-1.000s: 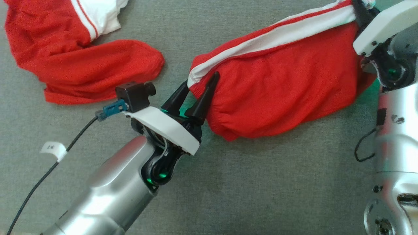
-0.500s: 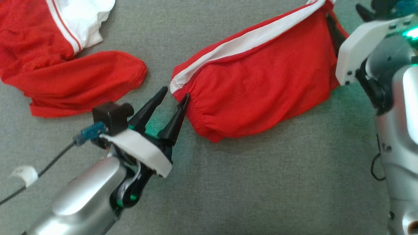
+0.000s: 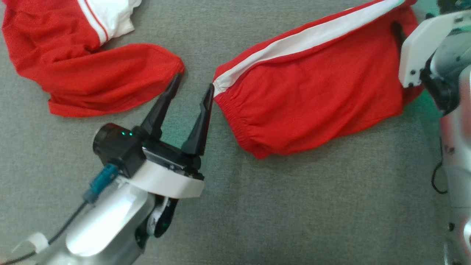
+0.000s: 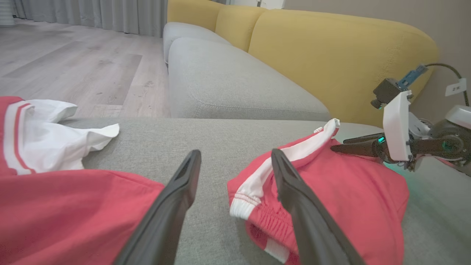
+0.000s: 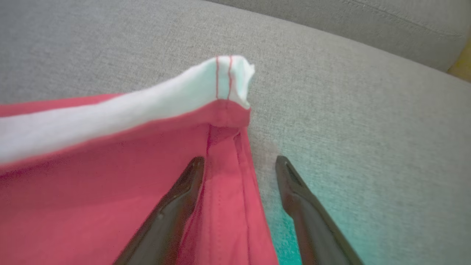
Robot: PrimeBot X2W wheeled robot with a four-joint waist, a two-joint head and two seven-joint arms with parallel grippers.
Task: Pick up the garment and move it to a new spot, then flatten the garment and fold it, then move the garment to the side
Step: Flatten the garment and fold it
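Head view gives us the red shorts (image 3: 312, 92) lying folded on the grey sofa cushion (image 3: 294, 206). Left claw (image 3: 194, 81) and right claw (image 5: 240, 159) gape empty at its ends. We judge that another fold remains before moving it aside.

Two red-and-white cloth garments (image 3: 95, 77) (image 3: 316, 88), two black two-fingered robot grippers (image 3: 194, 81) (image 5: 240, 159), one big grey fabric sofa seat (image 3: 294, 206), one yellow sofa back (image 4: 331, 55)
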